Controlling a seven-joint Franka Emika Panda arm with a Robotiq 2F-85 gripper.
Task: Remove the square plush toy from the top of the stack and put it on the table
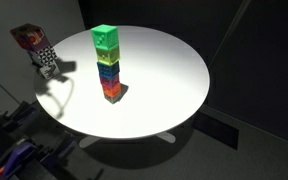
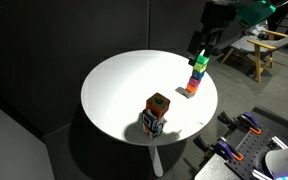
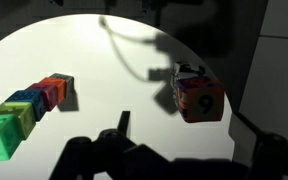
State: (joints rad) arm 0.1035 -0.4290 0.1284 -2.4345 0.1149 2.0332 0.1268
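At the edge of the surface (image 2: 109,85), the stack (image 2: 154,126) may topple if the open, empty hand (image 2: 204,45) nudges the square plush toy

You're in what looks like a lab studio: black walls (image 2: 44,40) ring the lit round white table (image 2: 114,90) under your gripper (image 2: 203,48), a wooden chair (image 2: 256,50) standing beyond it.

We read only one sign: a dark digit 9 on the orange face of the square plush toy, which in the wrist view sits just ahead of the gripper (image 3: 184,135). The tower cubes (image 3: 29,105), off to the gripper's side, carry marks too blurred for us to read.
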